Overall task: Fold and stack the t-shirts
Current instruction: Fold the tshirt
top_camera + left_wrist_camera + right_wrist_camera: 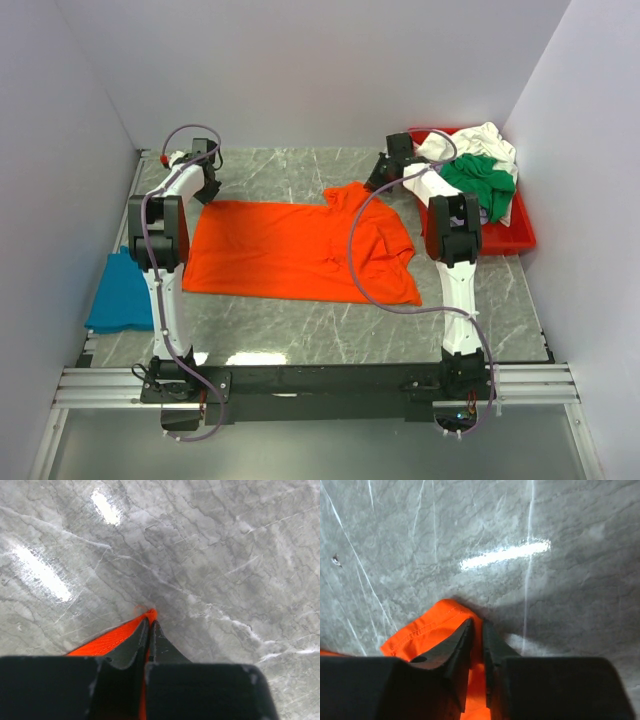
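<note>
Left gripper [150, 626]: jaws pressed together on a thin corner of the orange shirt [112, 639], with only a sliver of cloth showing past the tips. Right gripper [476, 627]: almost shut, still closing on a hemmed orange edge, with more cloth between its jaws.

From above, the orange shirt lies spread across the middle of the table [290, 170]. The left gripper is at the shirt's 10 o'clock corner and the right gripper at its 1 o'clock corner. The shirt's left half is flat, its right half rumpled. A cable [352, 250] from the right arm loops across the shirt; I cannot tell whether it touches. A teal shirt [120, 290] lies at the table's 8 o'clock edge. A tray [510, 240] at 2 o'clock holds a white shirt [480, 140] and a green shirt [480, 178].

Likely risks:
- The shallow left pinch could slip off in a lift.
- The bunched right side could skew the fold.
- The cable could drag the cloth.
</note>
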Tool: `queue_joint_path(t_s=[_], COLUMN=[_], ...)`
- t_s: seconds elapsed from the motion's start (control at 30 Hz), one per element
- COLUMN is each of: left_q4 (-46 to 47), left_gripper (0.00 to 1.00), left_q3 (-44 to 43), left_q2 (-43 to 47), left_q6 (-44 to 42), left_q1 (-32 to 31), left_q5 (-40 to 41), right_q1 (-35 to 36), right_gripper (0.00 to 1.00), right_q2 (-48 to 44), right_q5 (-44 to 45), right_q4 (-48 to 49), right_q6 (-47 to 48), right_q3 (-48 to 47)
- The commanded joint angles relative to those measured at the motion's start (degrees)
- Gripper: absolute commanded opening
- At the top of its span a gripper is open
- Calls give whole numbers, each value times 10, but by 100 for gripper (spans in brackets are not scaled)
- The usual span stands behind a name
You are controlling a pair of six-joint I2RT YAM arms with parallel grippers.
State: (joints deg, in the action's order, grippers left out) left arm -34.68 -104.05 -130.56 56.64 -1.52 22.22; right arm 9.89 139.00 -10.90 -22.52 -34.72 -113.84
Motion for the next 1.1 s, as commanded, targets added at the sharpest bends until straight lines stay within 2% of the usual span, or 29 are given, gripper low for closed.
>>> queue_joint_path(t_s=[0.0,0.07,0.17,0.77,1.07], left_q4=[6,7,15,31,71], left_gripper=[1,1,1,1,1], left_q3=[13,15,17,39,111], left_q2=[20,27,39,102,145], left_q6=[-10,-13,-17,-39,-50], left_q1=[1,2,3,28,43], left_q5=[-22,-21,-24,-56,-101], right_q1=[2,2,1,0,1], right_gripper=[17,8,3,1,1], right_q2=[-19,-34,-54,-157,-239], right_q5=[0,3,8,-9,-16], right_q4=[-9,-11,-6,16,38], right_q6=[1,7,18,76,87], right_q3=[-24,-29,-33,3,121])
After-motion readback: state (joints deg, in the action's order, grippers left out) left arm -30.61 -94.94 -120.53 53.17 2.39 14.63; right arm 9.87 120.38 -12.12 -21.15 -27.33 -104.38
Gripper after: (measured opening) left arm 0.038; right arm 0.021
